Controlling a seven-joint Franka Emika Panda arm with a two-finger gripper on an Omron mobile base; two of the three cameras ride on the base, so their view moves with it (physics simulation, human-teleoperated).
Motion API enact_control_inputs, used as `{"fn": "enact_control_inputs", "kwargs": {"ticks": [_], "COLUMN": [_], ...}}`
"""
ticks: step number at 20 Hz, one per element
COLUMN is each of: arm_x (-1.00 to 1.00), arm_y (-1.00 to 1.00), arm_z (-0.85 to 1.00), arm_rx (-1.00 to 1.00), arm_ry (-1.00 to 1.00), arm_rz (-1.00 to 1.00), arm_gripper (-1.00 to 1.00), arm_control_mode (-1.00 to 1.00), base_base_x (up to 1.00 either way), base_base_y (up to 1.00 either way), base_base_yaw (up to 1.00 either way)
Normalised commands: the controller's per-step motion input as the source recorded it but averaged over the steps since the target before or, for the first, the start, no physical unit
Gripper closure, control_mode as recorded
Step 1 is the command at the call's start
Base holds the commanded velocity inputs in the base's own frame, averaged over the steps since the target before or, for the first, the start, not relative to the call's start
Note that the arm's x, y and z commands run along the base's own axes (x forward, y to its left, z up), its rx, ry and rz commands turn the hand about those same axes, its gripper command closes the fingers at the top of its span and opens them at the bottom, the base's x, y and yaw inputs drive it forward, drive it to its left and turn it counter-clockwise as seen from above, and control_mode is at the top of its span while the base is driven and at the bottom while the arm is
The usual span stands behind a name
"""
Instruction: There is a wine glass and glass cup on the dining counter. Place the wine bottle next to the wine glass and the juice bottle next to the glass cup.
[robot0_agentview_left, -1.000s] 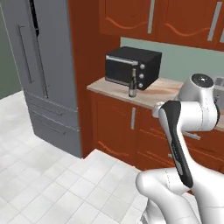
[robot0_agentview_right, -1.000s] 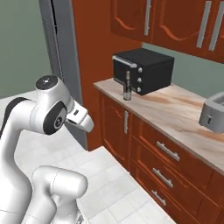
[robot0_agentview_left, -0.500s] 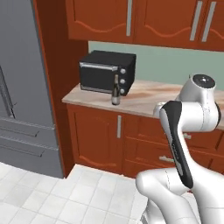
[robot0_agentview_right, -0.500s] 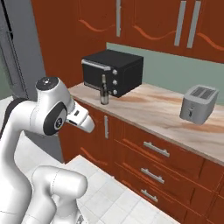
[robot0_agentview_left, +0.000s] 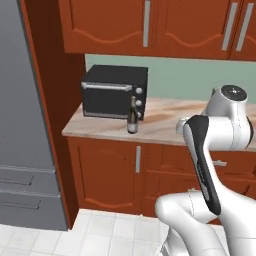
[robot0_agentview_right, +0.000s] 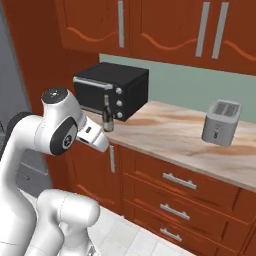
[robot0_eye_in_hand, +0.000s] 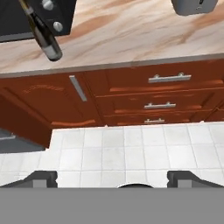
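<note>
Wine bottle (robot0_agentview_left: 132, 115): dark, slim-necked, upright on the marble tabletop (robot0_agentview_left: 160, 125) below the wall cabinets, just in front of the black toaster oven (robot0_agentview_left: 115, 92). Toaster (robot0_agentview_right: 222, 122): grey, well apart along the same tabletop. Pincer (robot0_eye_in_hand: 112, 178): fingers spread wide apart, empty, hanging over the tiled floor (robot0_eye_in_hand: 131, 151) before the drawers.

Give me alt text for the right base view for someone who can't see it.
A dark wine bottle stands near the front edge of a marble counter, just in front of a black toaster oven. A silver toaster sits further right, under red-brown wall cabinets. The white robot arm rises at lower left, short of the bottle.
</note>
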Motion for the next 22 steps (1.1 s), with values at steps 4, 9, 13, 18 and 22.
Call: {"fn": "enact_control_inputs", "kwargs": {"ticks": [4, 9, 13, 18, 22], "arm_x": [0.00, 0.00, 0.00, 0.00, 0.00], "arm_y": [0.00, 0.00, 0.00, 0.00, 0.00], "arm_z": [0.00, 0.00, 0.00, 0.00, 0.00], "arm_rx": [0.00, 0.00, 0.00, 0.00, 0.00], "arm_ry": [0.00, 0.00, 0.00, 0.00, 0.00], "arm_rz": [0.00, 0.00, 0.00, 0.00, 0.00], "arm_gripper": [-1.00, -1.00, -1.00, -1.00, -1.00], "arm_control_mode": [1.00, 1.00, 1.00, 1.00, 1.00], "base_base_x": [0.60, 0.44, 0.23, 0.45, 0.70], "base_base_y": [0.44, 0.58, 0.69, 0.42, 0.05], "base_base_yaw": [-0.31, -0.18, -0.07, -0.06, -0.19]}}
